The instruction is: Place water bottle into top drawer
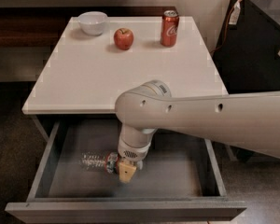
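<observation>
The water bottle lies on its side low inside the open top drawer, clear body to the left, its red-banded end at my gripper. My gripper reaches down into the drawer from the big white arm and is open around the bottle's right end. One tan fingertip shows in front of the bottle; the other is hidden behind it. I cannot tell whether the bottle touches the drawer floor.
On the white table top above the drawer stand a white bowl, a red apple and a red soda can. A dark cabinet stands at the right. The arm covers the drawer's right middle.
</observation>
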Controlling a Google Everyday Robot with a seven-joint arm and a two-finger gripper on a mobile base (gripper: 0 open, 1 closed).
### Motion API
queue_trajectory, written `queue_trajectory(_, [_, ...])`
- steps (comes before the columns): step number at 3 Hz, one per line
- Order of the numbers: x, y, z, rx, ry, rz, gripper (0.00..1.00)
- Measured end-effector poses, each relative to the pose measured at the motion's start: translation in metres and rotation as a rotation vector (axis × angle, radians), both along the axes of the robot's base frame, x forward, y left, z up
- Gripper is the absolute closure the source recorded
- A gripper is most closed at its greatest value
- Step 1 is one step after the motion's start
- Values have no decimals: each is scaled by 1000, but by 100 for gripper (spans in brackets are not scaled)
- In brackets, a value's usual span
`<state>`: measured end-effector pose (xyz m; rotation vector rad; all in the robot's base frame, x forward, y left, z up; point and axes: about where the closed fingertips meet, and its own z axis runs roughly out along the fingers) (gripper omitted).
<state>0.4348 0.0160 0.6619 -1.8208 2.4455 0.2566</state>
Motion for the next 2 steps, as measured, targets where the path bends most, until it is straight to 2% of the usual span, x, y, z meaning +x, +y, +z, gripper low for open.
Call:
queue_trajectory(1, [0,2,-13,-18,19,18,0])
queue_trajectory(2, [0,2,-13,-18,19,18,0])
